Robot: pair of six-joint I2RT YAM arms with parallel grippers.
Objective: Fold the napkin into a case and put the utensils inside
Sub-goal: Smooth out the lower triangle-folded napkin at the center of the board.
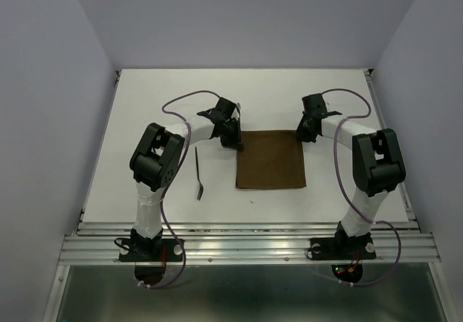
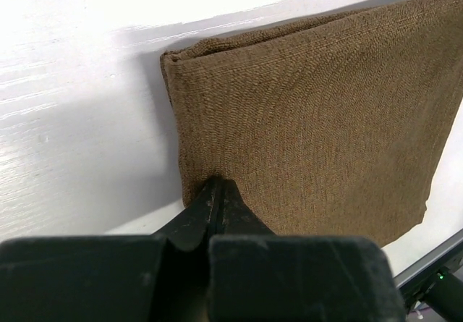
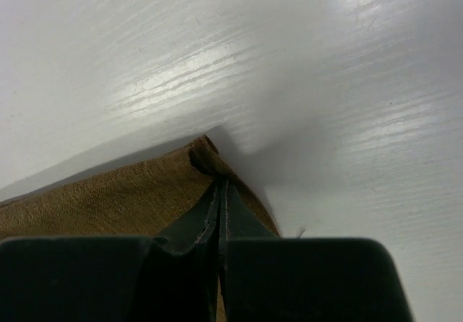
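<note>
The dark brown napkin [image 1: 270, 160] lies flat in the middle of the table as a near-square, and its far edge looks layered in the left wrist view [image 2: 311, 112]. My left gripper [image 1: 236, 144] is at its far left corner, jaws shut on the cloth edge [image 2: 219, 184]. At the far right corner my right gripper [image 1: 303, 134] is shut on the cloth, which bunches up at the fingertips [image 3: 221, 181]. One thin dark utensil [image 1: 198, 174] lies on the table left of the napkin, apart from it. The case is to be folded from the napkin.
The white table [image 1: 145, 119] ends at a metal rail [image 1: 246, 239] along the near edge. Grey walls close in the left, right and back. Purple cables loop over both arms.
</note>
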